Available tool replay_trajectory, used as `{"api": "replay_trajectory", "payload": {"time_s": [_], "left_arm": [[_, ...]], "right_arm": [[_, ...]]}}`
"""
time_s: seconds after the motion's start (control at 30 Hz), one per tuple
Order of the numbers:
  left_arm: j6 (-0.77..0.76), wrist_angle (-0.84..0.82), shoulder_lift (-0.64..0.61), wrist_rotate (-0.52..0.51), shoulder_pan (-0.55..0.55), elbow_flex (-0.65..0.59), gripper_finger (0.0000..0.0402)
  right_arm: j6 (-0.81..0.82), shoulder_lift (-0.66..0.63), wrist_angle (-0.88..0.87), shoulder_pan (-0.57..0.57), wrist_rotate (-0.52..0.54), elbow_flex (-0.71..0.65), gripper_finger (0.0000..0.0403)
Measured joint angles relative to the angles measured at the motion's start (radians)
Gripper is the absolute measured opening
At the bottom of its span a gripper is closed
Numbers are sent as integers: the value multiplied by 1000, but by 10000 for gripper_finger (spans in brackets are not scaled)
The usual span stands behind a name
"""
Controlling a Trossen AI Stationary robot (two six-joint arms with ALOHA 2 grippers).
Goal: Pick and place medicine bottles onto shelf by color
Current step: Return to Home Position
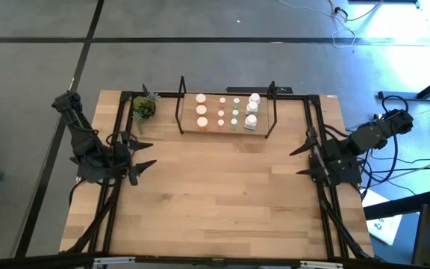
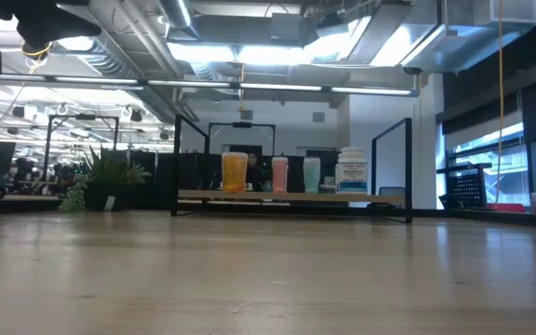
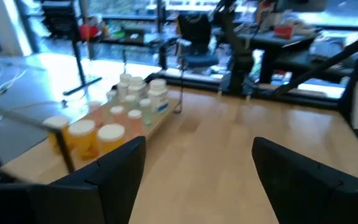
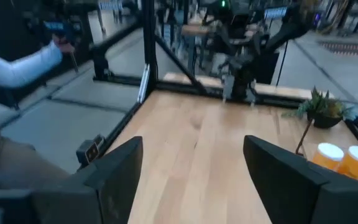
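Note:
The shelf [image 1: 210, 128], a light-wood board with black end frames, stands at the table's far middle. The medicine bottles stand upright on it in rows by colour: orange [image 1: 201, 110] at the left, small pinkish [image 1: 222, 112], pale green [image 1: 235, 113], and white [image 1: 251, 109] at the right. The low view shows the same rows, orange [image 2: 234, 172] to white [image 2: 352, 170]. My left gripper [image 1: 148, 153] hovers open at the table's left edge, pointing inward. My right gripper [image 1: 301, 160] hovers open at the right edge, also empty. Each wrist view shows bare tabletop between its fingers.
A small potted plant [image 1: 144, 107] stands at the far left, beside the shelf. Black frame rails [image 1: 118, 187] run along both table sides. Bare wooden tabletop [image 1: 222, 194] lies between the arms. A person's sleeve [image 4: 17, 65] shows beyond the table.

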Motion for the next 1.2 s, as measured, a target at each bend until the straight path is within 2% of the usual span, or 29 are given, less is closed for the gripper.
{"api": "replay_trajectory", "payload": {"time_s": [0.17,0.4,0.6,0.77,1.1,1.2], "left_arm": [[292,272,-73,92,1,-76,289],[639,581,-183,348,60,-188,289],[660,652,-299,437,146,-294,289],[667,708,-365,556,220,-357,289],[608,728,-413,614,315,-470,289],[590,716,-418,641,337,-472,289]], "right_arm": [[25,-158,38,0,5,-100,281],[19,-340,34,0,-17,-190,281],[25,-503,33,0,-27,-279,281],[30,-500,38,0,-20,-312,281],[23,-500,51,0,-46,-319,281],[13,-500,50,0,-45,-319,281]]}}
